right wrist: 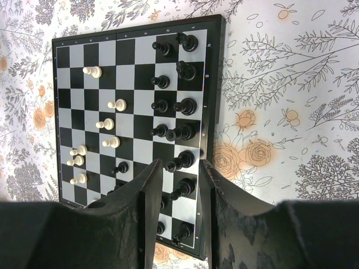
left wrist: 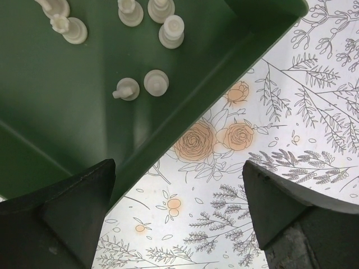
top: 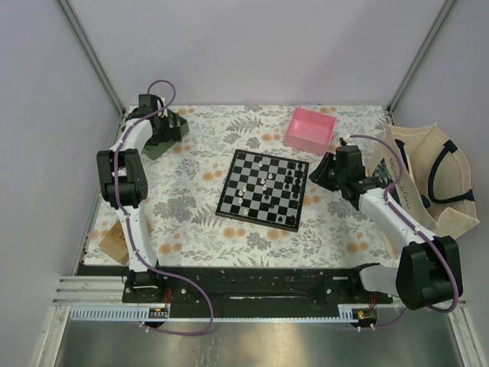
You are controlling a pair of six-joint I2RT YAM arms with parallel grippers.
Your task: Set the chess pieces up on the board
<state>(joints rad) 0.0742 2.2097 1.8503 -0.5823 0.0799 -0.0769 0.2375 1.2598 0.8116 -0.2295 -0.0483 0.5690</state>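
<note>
Top external view puts the board (top: 265, 189) near the middle of the flowered counter (top: 191, 229), turned a little askew. From the right wrist view, black pieces (right wrist: 185, 105) crowd the two rows along the board's right side. All stand upright, though I cannot make out which kind each one is. White pieces (right wrist: 118, 104) are scattered thinly over the board's left half, with a few bunched close to its left edge.

The right end effector (right wrist: 178, 163) hangs just off the board's right edge, raised above it. Its fingers are only a narrow gap apart and grip nothing that I can see. Through that gap, black pieces show standing on the board below.

Well away from the board's far left corner sits a green tray (left wrist: 67, 112) with more loose white pieces (left wrist: 156, 82) in it, all upright. The left end effector (left wrist: 176, 168) hovers above that tray's edge, spread wide and empty, with one finger over the tray and the other over the counter.

A pink box (top: 311, 130) sits just beyond the board's far right corner. A cream bag (top: 428, 180) lies well to the board's right.
</note>
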